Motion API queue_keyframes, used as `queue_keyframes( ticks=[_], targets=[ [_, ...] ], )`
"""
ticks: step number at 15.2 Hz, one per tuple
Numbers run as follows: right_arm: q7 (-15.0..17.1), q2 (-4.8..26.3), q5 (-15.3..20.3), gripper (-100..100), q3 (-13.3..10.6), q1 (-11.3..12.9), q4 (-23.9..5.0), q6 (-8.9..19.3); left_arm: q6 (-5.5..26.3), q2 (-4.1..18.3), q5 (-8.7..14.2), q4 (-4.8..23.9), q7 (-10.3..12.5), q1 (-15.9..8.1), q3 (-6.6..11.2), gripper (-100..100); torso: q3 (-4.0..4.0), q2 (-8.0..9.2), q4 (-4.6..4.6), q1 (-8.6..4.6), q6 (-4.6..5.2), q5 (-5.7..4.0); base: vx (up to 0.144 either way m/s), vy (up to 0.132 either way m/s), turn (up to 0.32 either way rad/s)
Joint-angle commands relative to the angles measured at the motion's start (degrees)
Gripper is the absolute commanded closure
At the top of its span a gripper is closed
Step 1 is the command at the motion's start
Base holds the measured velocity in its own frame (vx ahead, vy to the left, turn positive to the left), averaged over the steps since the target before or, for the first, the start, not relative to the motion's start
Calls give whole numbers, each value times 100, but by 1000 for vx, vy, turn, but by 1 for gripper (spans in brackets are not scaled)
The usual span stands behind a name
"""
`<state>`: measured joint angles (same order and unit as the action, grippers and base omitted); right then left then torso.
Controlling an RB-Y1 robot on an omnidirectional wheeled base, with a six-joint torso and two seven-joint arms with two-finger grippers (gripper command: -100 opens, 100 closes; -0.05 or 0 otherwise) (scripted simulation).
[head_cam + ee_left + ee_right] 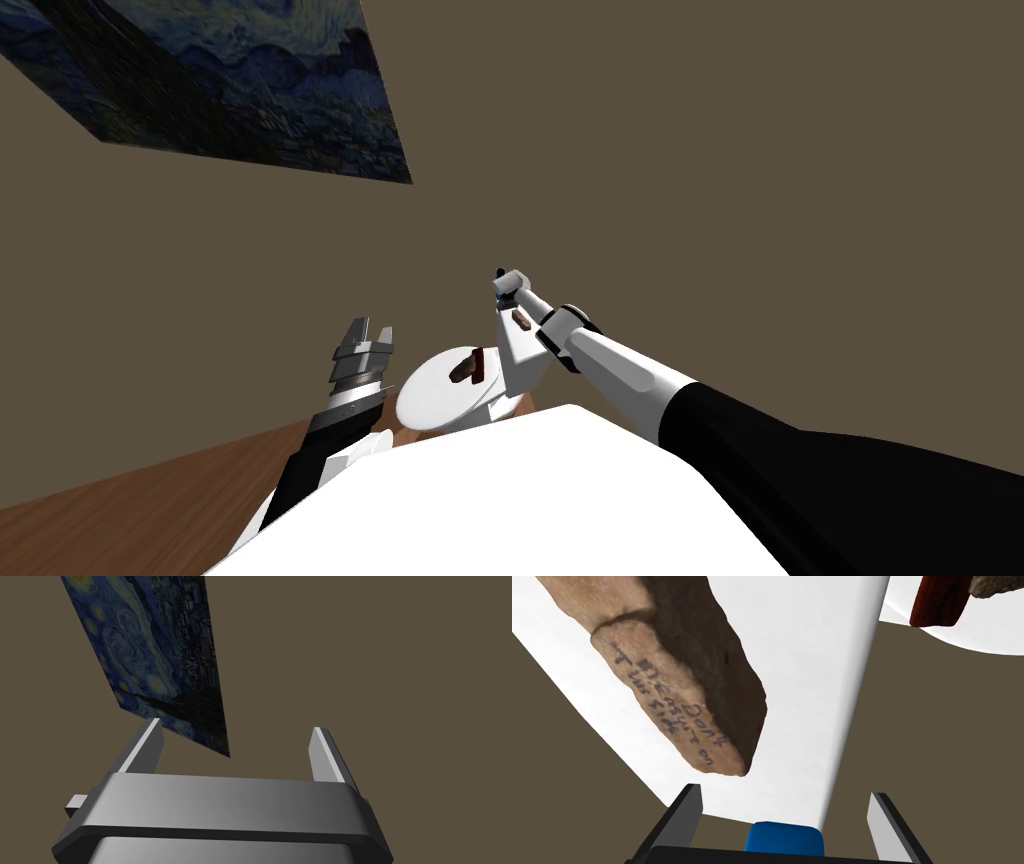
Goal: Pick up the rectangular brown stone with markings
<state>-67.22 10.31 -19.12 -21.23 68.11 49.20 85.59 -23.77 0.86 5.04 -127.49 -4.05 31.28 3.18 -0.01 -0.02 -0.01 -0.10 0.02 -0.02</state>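
Note:
The brown stone (677,676) is long and blocky, with dark handwriting on its pale face. It lies on a white surface (812,701) just beyond my right gripper (784,811), nearer its left finger and not between the fingers. That gripper is open and holds nothing. In the head view the stone (520,318) is a small brown mark on the white surface (522,362), right beside my right gripper (505,288). My left gripper (365,335) is raised to the left, and its fingers (145,746) stand open and empty.
A round white top (430,395) beside the white surface carries dark red-brown pieces (467,368), which are also off to the side in the right wrist view (942,601). A blue part (784,838) sits at the right gripper's base. A brown wall stands behind, with wooden floor (150,500) below.

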Motion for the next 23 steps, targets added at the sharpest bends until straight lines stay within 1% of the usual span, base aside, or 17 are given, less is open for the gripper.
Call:
queue_keyframes(
  ticks=[1,2,3,4,5,6,7,8,9,12,13,14,15,17,18,19,23],
  targets=[
    [-64,-1,-12,-100,-17,58,-65,159,0,0,0,0,0,0,0,0,0,0,0,0,0,0,3,-22,8],
    [-208,-8,-50,-100,-57,227,-259,369,0,0,0,0,0,0,0,0,0,0,0,2,0,0,0,-27,16],
    [-208,-8,-50,-100,-57,227,-259,418,0,0,0,0,0,0,0,0,0,0,0,1,0,0,-1,-28,23],
    [-337,-16,-86,-100,-94,366,-437,561,0,0,0,0,0,0,0,0,0,1,0,1,0,0,-1,-31,24],
    [-337,-16,-86,-100,-94,366,-437,650,0,0,0,0,0,0,0,0,1,1,0,0,0,0,1,-32,17],
    [-449,-27,-121,-100,-126,477,-599,798,0,0,0,0,0,0,0,0,1,1,0,0,0,0,0,-33,17],
    [-449,-27,-121,-100,-126,477,-599,855,0,0,0,0,0,0,0,0,1,1,0,-1,0,0,0,-31,15],
    [-544,-41,-153,-100,-153,558,-741,1030,0,0,0,0,0,0,0,0,0,1,0,-1,0,0,-1,-32,14],
    [-544,-41,-153,-100,-153,558,-741,1030,0,0,0,0,0,0,0,0,1,1,0,-1,0,-1,-5,-30,12],
    [-717,-81,-222,-100,-205,663,-1019,1353,0,0,0,0,0,0,0,0,1,3,0,1,0,0,-5,-27,15],
    [-736,-88,-231,-100,-210,668,-1051,1387,0,0,0,0,0,0,0,0,1,3,-1,1,0,0,-4,-23,11],
    [-687,-69,-211,-100,-203,622,-949,1310,0,0,0,0,0,0,0,0,1,3,0,1,1,0,-2,-13,3],
    [-641,-118,-147,-100,-242,462,-1002,1165,0,0,0,0,0,0,0,0,1,2,0,4,0,0,14,-23,46],
    [-617,-140,-117,-100,-258,396,-1026,1089,0,0,0,0,0,0,0,0,-4,-6,-3,-1,0,-1,22,-39,53],
    [-649,-132,-143,-100,-244,474,-1059,1150,0,0,0,0,0,0,0,0,-5,-8,-3,-3,0,-1,12,-24,18],
    [-646,-143,-138,100,-246,477,-1097,1105,0,0,0,0,0,0,0,0,-5,-7,-3,0,0,-1,4,-9,2],
    [-654,-144,-141,100,-245,480,-1092,1102,0,0,0,0,0,0,0,0,-7,-7,-5,14,1,3,0,0,0]
  ],
)
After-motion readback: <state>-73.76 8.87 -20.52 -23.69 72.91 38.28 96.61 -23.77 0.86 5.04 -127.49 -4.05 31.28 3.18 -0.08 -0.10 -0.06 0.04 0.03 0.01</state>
